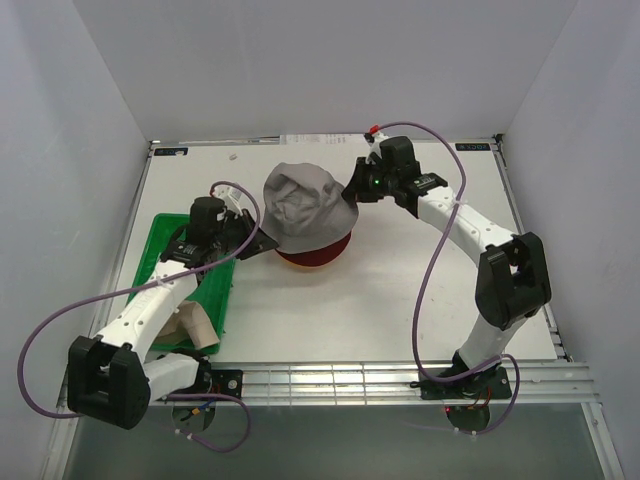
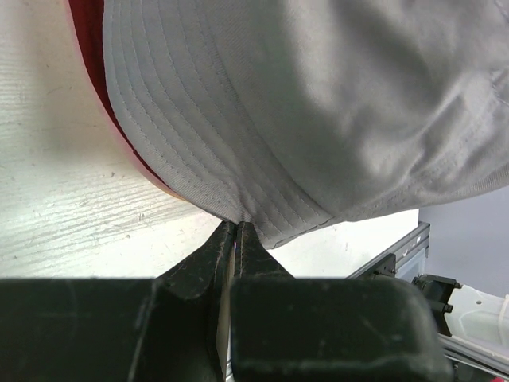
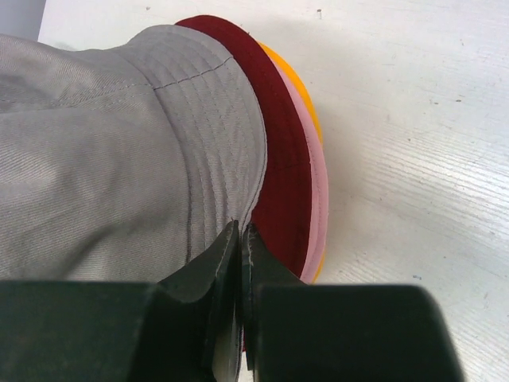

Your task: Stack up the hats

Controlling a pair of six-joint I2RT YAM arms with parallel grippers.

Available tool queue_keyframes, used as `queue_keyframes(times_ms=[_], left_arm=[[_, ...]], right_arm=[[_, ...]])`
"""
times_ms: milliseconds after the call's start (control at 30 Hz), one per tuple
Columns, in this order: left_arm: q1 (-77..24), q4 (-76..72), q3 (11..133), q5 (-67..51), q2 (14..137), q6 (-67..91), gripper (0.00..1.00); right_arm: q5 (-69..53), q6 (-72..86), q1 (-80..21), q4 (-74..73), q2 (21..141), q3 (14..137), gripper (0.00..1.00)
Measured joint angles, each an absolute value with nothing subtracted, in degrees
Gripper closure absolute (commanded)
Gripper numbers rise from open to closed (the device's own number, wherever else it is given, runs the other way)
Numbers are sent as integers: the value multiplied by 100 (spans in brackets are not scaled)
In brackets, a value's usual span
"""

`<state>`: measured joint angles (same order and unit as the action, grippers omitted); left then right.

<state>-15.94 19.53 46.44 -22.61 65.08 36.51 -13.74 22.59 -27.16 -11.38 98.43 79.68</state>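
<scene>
Over on the left, a green tray (image 1: pixel 215 300) sits along the edge of the table (image 1: pixel 400 310), and the beige hat (image 1: pixel 195 325) lies crumpled at its near end. Next along, the left gripper (image 2: pixel 236 227) has its jaws pressed together on the brim of the grey hat (image 1: pixel 300 205), pinching the stitched edge on that side. The grey hat sits domed over the pile in the middle of the table and covers most of it. Beneath it the dark red hat (image 3: pixel 282 183) shows as a crescent, with the pale pink hat (image 3: pixel 318 191) and the yellow-orange hat (image 3: pixel 306 103) peeking out under that. On the right, the right gripper (image 3: pixel 241 231) is closed tight, nipping the grey brim's opposite edge.
</scene>
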Motion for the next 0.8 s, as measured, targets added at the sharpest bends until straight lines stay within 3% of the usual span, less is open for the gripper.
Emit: queue_keyframes(times_ms=[800], left_arm=[[-1634,1804,4447,-1879,6934,3907,100]], right_arm=[[-2012,2648,-2451,-502,9907,7395,92]])
